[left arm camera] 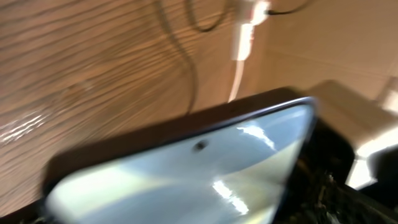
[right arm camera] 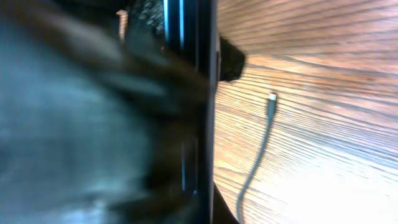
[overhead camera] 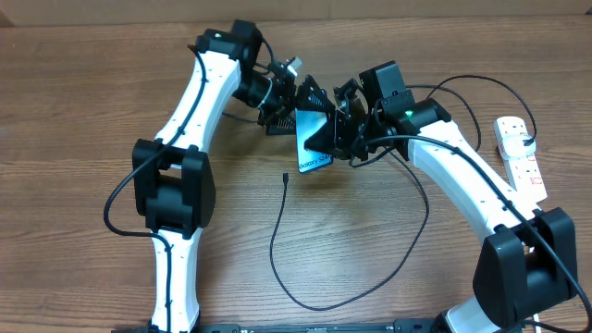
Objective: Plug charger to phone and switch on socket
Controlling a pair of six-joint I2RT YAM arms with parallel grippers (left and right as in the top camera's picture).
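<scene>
Overhead: the phone [overhead camera: 313, 153] is propped up off the wood-grain tabletop [overhead camera: 83, 139], held by the right gripper. My guess is that's to keep its port end clear. The right gripper [overhead camera: 340, 134] has a dark finger lying over the teal glass, so its jaws look clamped across the phone's face and back. The left gripper [overhead camera: 285, 113] sits against the phone's other side, but I can't tell if its jaws are closed. The charger [overhead camera: 277, 250] is a thin black loop lying just below the phone, its connector tip [overhead camera: 285, 176] free and unplugged. The socket [overhead camera: 520, 153], a white plastic strip, lies far off to the phone's right.

Left wrist: mostly glossy screen with dark rounded edges. No jaws visible.

Right wrist: blurry, with the phone edge-on, slim and dark. The cable tip rests on the wood beside it.
</scene>
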